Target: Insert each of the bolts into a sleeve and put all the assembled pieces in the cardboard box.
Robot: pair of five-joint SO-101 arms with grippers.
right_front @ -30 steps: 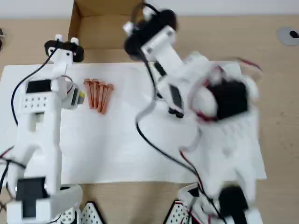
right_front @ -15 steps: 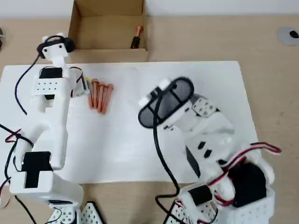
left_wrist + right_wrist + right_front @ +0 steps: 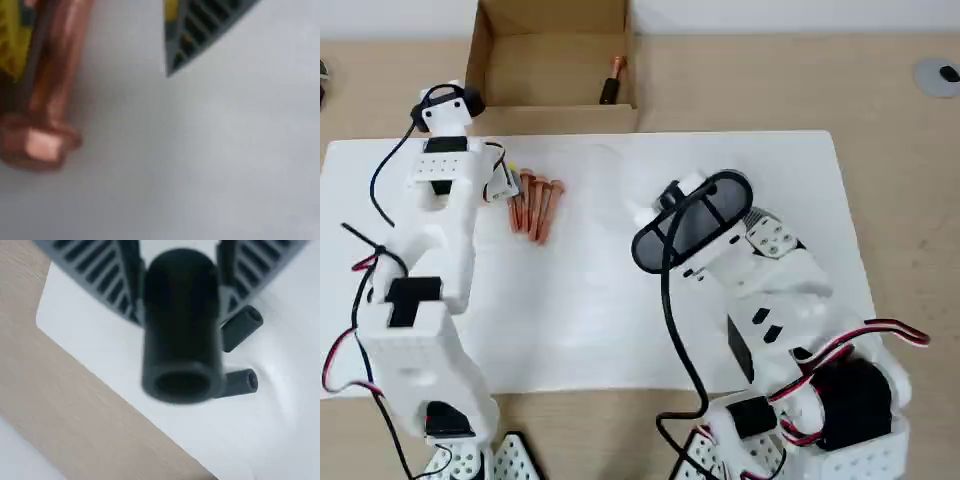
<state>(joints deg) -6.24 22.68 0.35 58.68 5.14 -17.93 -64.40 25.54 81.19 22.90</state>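
Note:
Several copper bolts [image 3: 535, 205] lie side by side on the white sheet [image 3: 570, 300]. My left gripper [image 3: 504, 186] is down at their left edge. Up close, it [image 3: 92, 70] stands open with one bolt [image 3: 47, 95] against its yellow pad [image 3: 11, 42] and the dark fingertip [image 3: 192, 37] well apart. My right gripper [image 3: 180, 287] is shut on a black sleeve [image 3: 181, 347] above the sheet. Two more sleeves [image 3: 241, 328] [image 3: 240, 382] lie below it. The right arm's wrist [image 3: 692, 215] hangs over mid-sheet. The cardboard box [image 3: 490, 60] holds one assembled piece [image 3: 613, 80].
The sheet's edge and bare wood [image 3: 75, 415] lie close to the held sleeve. A loose black cable [image 3: 670, 330] trails from the right arm across the sheet. A grey disc [image 3: 937, 76] sits on the table's far right.
The right arm pulled back from over the box to the middle of the sheet, uncovering the assembled piece inside. The left arm swung closer to the bolts.

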